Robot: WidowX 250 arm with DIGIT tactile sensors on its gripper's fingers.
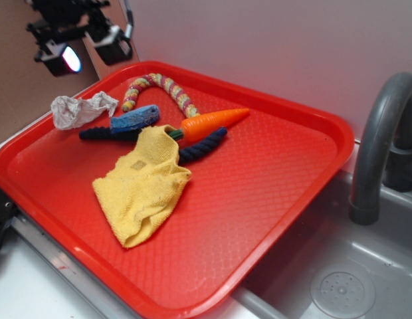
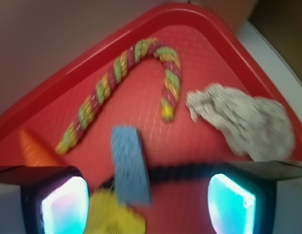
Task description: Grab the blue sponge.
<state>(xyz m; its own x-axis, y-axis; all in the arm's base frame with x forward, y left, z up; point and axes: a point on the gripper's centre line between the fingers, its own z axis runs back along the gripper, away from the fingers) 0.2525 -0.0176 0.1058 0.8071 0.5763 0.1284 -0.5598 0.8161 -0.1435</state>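
- Exterior view takes in the whole red tray (image 1: 272, 199), which lies beside a grey sink (image 1: 339, 279) with a grey faucet (image 1: 379, 153); the end effector (image 1: 86, 46) hangs above the tray's far left corner, clear of everything on it.
- Exterior view also shows the blue sponge (image 1: 135, 119) resting on the dark navy rope (image 1: 196, 147), between the crumpled grey-white rag (image 1: 80, 109) and the orange carrot (image 1: 212, 121), with the yellow cloth (image 1: 143, 186) just in front of it.
- Wrist view looks down between the two fingers (image 2: 63, 200), whose pads glow cyan and stand wide apart with nothing held; the sponge (image 2: 129, 163) lies between them, nearer the left of the frame.
- The wrist view shows the full hook of the multicoloured rope (image 2: 122, 83) and the sponge's porous top.
- Wrist view is blurred; the carrot (image 2: 36, 151) shows only as an orange tip and the cloth (image 2: 112, 214) as a cut-off corner.
- Part of the navy rope is hidden under the cloth in the exterior view.
- The tray's near edge and right part are bare red surface; the raised rim runs close behind the multicoloured rope.
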